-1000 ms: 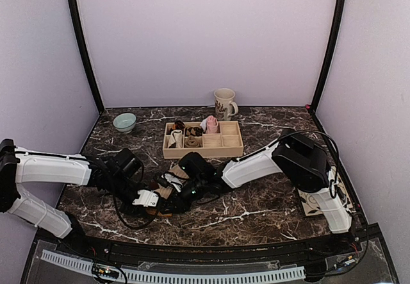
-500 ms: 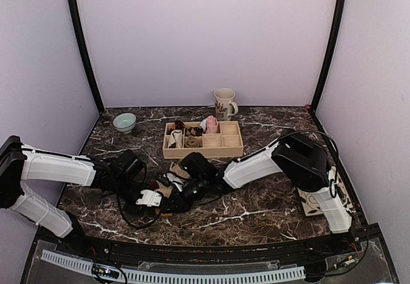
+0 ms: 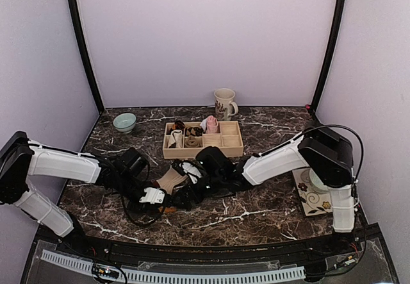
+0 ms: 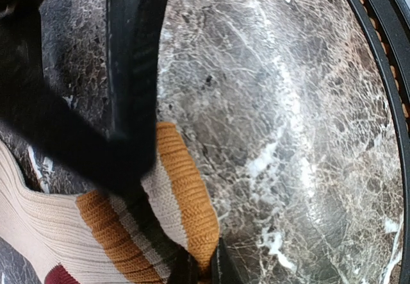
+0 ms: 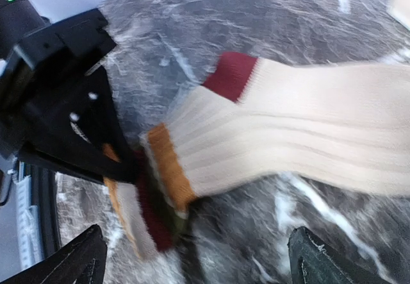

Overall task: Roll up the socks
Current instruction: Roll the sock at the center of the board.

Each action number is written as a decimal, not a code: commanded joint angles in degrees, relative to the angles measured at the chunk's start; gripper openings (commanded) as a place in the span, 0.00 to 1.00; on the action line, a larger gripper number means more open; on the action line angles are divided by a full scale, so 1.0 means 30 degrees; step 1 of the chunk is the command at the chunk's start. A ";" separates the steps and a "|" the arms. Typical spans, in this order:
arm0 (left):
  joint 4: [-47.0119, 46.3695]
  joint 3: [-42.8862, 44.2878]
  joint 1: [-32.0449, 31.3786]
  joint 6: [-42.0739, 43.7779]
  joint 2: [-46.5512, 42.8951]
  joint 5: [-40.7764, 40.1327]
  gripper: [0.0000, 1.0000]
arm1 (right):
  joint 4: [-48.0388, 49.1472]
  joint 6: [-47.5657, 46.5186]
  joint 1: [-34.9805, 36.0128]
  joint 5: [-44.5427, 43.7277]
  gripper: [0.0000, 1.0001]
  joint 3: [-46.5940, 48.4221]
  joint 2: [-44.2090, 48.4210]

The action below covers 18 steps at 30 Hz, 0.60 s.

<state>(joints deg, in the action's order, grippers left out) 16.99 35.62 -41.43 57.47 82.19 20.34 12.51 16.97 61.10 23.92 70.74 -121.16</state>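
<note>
Tan sock [image 5: 307, 130], ribbed, with a dark-red patch and orange, cream and dark-red bands at its cuff, is pinched by that cuff in the left gripper [image 4: 206, 268], whose jaws are clamped tight on the orange edge. Right gripper [image 5: 195, 257] hangs just over the same cuff, released, its fingers [image 5: 70, 261] spread wide with nothing between them. From the cuff the sock's pale leg runs away over the marble table [image 3: 269, 213], near its front middle, between the two wrists; whether it rests on the top or hangs clear I cannot tell. Behind stands a wooden tray [image 3: 218, 151] holding small rolled bundles, then a mug [image 3: 225, 102]; a pale green bowl [image 3: 124, 122] sits far left
</note>
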 commanded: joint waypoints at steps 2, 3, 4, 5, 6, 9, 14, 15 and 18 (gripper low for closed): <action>0.2052 0.0125 0.0699 -0.0642 0.1342 -0.0290 0.00 | -0.0795 0.0275 -0.0050 -0.4929 0.99 -0.3465 0.2911; 0.2152 0.0251 0.0782 -0.0671 0.1401 -0.0233 0.00 | 0.0034 0.0490 -0.0022 -0.6037 0.99 -0.4414 0.3843; 0.2285 0.0359 0.0862 -0.0686 0.1485 -0.0153 0.00 | 0.0837 0.0699 0.0033 -0.7446 0.99 -0.5349 0.4919; 0.2379 0.0486 0.0949 -0.0684 0.1584 -0.0081 0.00 | 0.1769 0.0792 0.0131 -0.8761 0.99 -0.6352 0.5918; 0.2500 0.0619 0.0996 -0.0713 0.1680 0.0024 0.00 | 0.2614 0.0737 0.0275 -1.0343 0.99 -0.7280 0.7009; 0.3030 0.1036 0.1165 -0.0719 0.1965 0.0330 0.00 | 0.2411 0.0908 0.0849 -1.7591 0.99 -0.8530 0.8910; 0.3757 0.1654 0.1242 -0.0665 0.2425 0.0985 0.00 | -0.1340 0.3546 0.1259 -2.5438 0.99 -0.6792 0.9262; 0.3863 0.1783 0.1242 -0.0725 0.2558 0.1036 0.00 | -0.1180 0.4795 0.1511 -2.6347 0.99 -0.7225 0.9617; 0.4407 0.2125 0.1287 -0.0699 0.2908 0.1382 0.00 | 0.5201 0.5110 0.1320 -2.2867 0.99 -1.0663 1.0993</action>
<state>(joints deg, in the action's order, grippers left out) 24.10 41.98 -38.04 55.75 88.25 25.96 13.06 27.22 64.53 -41.63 47.57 -92.40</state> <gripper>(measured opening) 0.056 0.994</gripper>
